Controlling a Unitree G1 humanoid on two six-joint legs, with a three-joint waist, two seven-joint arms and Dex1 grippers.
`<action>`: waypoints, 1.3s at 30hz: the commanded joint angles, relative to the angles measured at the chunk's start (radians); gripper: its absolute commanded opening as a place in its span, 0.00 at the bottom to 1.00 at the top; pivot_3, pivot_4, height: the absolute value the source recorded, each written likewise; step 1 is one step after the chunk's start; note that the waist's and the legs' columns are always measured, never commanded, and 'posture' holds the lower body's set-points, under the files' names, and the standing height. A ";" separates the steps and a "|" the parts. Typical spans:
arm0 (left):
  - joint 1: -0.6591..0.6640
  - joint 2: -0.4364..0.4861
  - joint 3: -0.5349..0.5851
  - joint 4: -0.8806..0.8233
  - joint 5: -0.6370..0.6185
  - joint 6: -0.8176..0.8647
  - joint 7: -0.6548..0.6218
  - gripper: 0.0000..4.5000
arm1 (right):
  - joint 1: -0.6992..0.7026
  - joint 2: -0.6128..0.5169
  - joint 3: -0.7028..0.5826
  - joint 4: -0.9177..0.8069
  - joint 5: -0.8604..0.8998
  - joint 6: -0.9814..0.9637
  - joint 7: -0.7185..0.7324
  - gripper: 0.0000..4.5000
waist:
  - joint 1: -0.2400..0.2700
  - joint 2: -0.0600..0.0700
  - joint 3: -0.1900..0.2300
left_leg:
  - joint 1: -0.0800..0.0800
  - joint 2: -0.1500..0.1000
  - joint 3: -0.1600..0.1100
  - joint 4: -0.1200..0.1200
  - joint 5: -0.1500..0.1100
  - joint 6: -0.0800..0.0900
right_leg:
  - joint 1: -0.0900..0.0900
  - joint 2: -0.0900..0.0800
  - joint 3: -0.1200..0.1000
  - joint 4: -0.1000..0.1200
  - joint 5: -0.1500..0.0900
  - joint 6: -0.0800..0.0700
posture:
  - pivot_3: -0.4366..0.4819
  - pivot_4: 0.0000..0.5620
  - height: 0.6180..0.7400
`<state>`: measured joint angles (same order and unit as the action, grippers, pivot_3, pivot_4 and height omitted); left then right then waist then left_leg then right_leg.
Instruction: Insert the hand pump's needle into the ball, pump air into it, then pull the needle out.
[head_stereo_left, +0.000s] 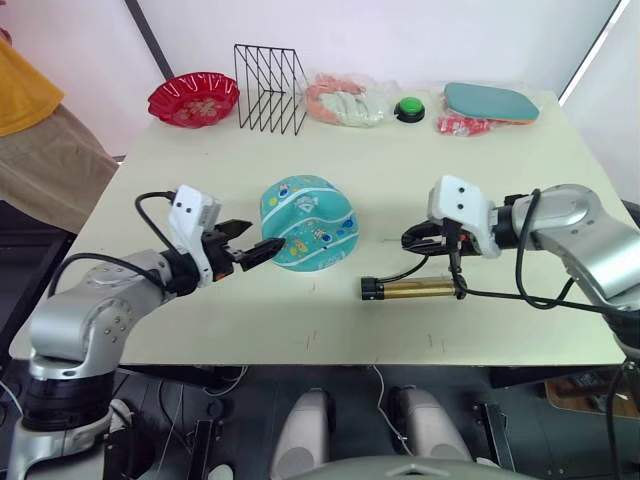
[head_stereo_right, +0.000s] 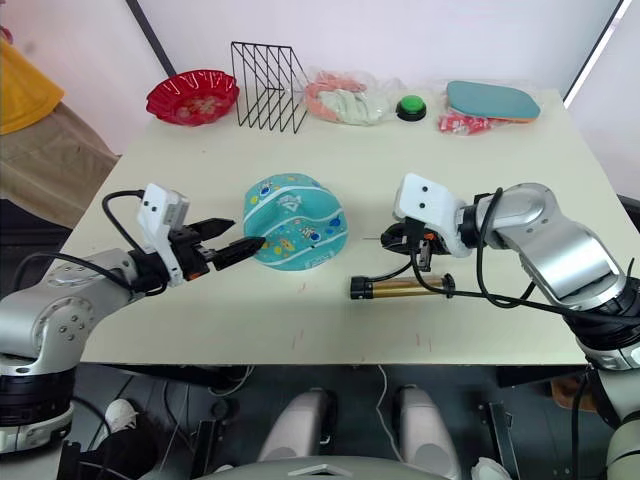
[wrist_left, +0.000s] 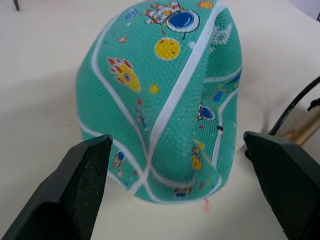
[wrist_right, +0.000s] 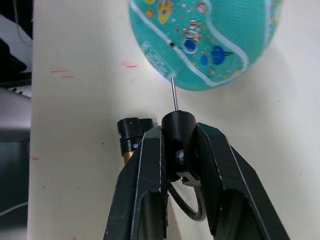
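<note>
ball valve: a small dark dot on my ball (wrist_right: 200, 40) in the right wrist view; too small to tell if it is the hole.
needle tip: my needle (wrist_right: 174, 93) overlaps the ball's lower edge in the right wrist view, but is still short of the ball.
hand pump handle: my hand pump (head_stereo_left: 415, 290) has its handle end hidden behind my right gripper (wrist_right: 176, 150) and hose.
person: cut off at the picture's left edge, beside the table (head_stereo_left: 330, 330).

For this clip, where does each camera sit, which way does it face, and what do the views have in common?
Left and right eye views: on the head, looking forward and down at the table; both arms show.
Left wrist view: along the open left hand at the ball.
Right wrist view: along the right hand, gripping the needle by its black fitting, tip toward the ball, still short of it.
All share the ball.
</note>
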<state>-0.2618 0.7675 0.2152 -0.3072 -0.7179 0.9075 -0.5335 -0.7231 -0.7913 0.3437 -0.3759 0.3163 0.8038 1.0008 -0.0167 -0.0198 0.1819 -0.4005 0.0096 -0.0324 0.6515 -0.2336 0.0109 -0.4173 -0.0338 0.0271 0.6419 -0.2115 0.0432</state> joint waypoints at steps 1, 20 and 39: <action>-0.038 -0.025 -0.028 -0.004 0.052 0.000 0.051 1.00 | -0.037 0.039 0.025 -0.038 -0.024 0.003 -0.018 0.07 | 0.000 0.000 0.000 | 0.000 0.000 0.000 0.000 0.000 0.000 | 0.000 0.000 0.000 0.000 0.000 0.000 | 0.48 0.27 1.00; -0.073 -0.151 -0.040 -0.023 0.119 0.055 0.174 0.01 | -0.185 0.302 0.272 0.146 -0.264 0.002 -0.102 0.07 | 0.001 0.000 0.000 | 0.000 -0.002 -0.002 0.000 0.000 -0.001 | 0.000 -0.001 0.000 0.001 0.001 -0.001 | 0.48 0.27 1.00; -0.049 -0.196 -0.031 -0.064 0.142 0.083 0.209 0.00 | -0.287 0.435 0.381 0.389 -0.470 -0.060 -0.070 0.07 | 0.002 0.000 0.000 | 0.000 -0.003 -0.003 0.000 0.001 -0.001 | 0.000 -0.001 -0.001 0.002 0.001 -0.001 | 0.48 0.27 1.00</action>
<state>-0.3117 0.5717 0.1632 -0.3388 -0.5786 0.9904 -0.3327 -0.9866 -0.3636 0.7310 0.0234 -0.1419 0.7442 0.9251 -0.0147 -0.0200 0.1817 -0.4001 0.0070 -0.0352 0.6518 -0.2329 0.0097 -0.4170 -0.0351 0.0259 0.6435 -0.2105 0.0422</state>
